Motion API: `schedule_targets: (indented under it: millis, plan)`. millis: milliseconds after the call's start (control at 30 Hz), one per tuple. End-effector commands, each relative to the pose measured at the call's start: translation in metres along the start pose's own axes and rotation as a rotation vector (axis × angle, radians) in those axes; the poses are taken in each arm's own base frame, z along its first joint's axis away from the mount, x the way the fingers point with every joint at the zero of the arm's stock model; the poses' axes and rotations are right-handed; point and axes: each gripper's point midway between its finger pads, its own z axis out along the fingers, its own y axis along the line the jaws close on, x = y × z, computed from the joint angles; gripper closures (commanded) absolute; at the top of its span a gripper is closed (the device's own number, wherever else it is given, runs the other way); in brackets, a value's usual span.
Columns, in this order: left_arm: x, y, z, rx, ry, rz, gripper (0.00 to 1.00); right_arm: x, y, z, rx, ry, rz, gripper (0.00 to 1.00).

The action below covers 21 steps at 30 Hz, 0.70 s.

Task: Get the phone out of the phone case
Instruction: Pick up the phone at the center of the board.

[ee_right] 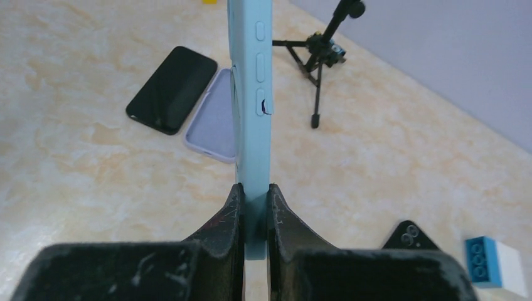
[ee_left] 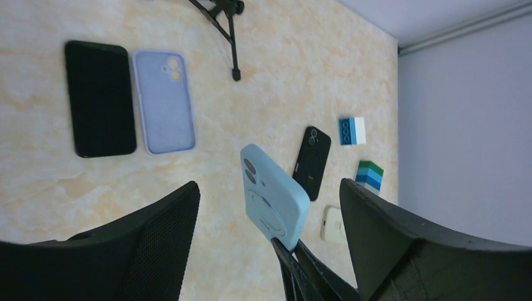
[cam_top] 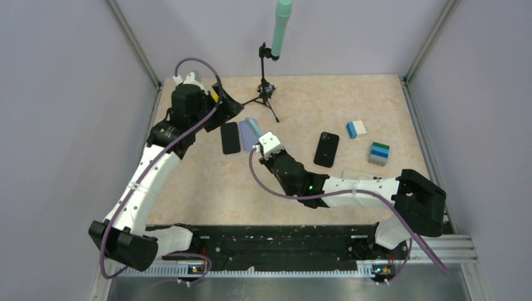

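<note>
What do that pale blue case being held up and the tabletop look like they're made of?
Pale blue case: probably soft silicone or rubbery plastic, matte, with moulded button bumps along its edge. Tabletop: looks like marble-patterned laminate or printed sheet, beige with cloudy veining.

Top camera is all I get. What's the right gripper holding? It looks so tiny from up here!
Observer: A light blue phone case, pinched by one end in the right gripper.
Operator: Is it lying flat?
Observer: No, it's held up off the table.
Operator: Does the left gripper have it too?
Observer: No. The left gripper is open near the case, not touching it.
</note>
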Motion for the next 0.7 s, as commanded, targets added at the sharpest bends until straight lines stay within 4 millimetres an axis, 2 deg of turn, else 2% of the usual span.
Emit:
schedule_targets:
  millis: [0,100,233,500,667]
  plan:
    - [-0.001,-0.041,-0.001,0.180,0.054,-0.024,0.18,-0.081,-0.026,-0.002,0.121,-0.209,-0.024,1.00]
    - [0.007,-0.036,0.009,0.164,0.086,-0.033,0.20,-0.096,-0.023,0.001,0.111,-0.251,-0.036,1.00]
    - [0.015,-0.025,0.020,0.100,0.125,-0.048,0.22,-0.104,-0.014,0.007,0.088,-0.274,-0.086,1.00]
    - [0.003,-0.009,0.022,0.027,0.037,-0.082,0.23,-0.109,-0.012,0.015,0.111,-0.289,-0.185,1.00]
    - [0.005,0.000,0.025,0.004,0.040,-0.080,0.35,-0.118,-0.003,0.020,0.085,-0.313,-0.198,1.00]
